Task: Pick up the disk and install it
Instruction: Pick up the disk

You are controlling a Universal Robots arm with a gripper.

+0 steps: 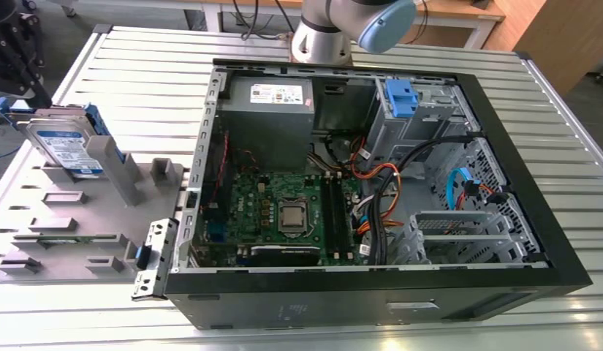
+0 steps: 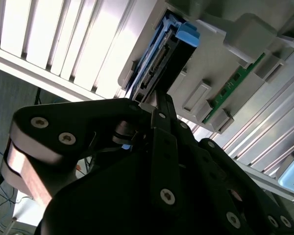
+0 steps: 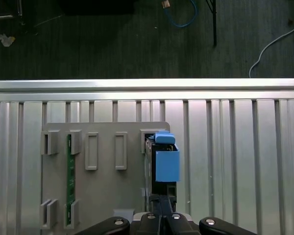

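Note:
The disk (image 1: 70, 148) stands on edge in a slot of the grey holder block (image 1: 77, 219), at the exterior view's left, beside the open computer case (image 1: 379, 190). It is silver with a white-and-blue label and a blue carrier frame. In both wrist views my gripper (image 3: 159, 201) has its two black fingers pressed together, with the tips right at the near end of the disk (image 3: 161, 164). The connector edge of the disk (image 2: 159, 68) faces the gripper (image 2: 158, 100), and I cannot tell whether the two touch. In the exterior view the gripper (image 1: 18, 88) is a dark shape behind the disk.
A green memory stick (image 3: 68, 176) sits in another slot of the holder. Inside the case are the grey power-supply box (image 1: 272, 102), the motherboard (image 1: 281, 208), loose cables (image 1: 379, 190) and a drive cage with a blue latch (image 1: 400, 99). The arm's base (image 1: 326, 33) stands behind the case.

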